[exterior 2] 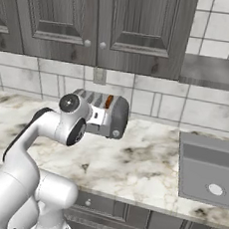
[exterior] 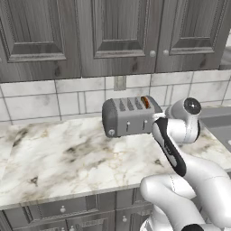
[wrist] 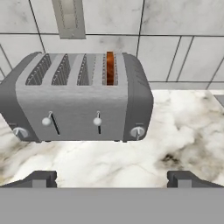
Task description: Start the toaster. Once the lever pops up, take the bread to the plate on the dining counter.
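Toaster (wrist: 78,103) ahead of pincer: brushed grey metal, matt. Bread (wrist: 110,68): brown, rough crust. Surface (wrist: 175,127) beneath: glossy veined marble. Cabinets (exterior: 113,36) above: grained grey wood.

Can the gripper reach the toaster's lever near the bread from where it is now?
Probably yes. The open gripper faces the toaster side-on, with bare marble worktop between them. The right lever, below the slot holding the bread, sits unobstructed.

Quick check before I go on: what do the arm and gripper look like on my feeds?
The arm is glossy white with rounded links, a black strip along one link and dark round joint caps. The gripper has two small dark grey, blocky finger tips. No cables show, but small light markings do.
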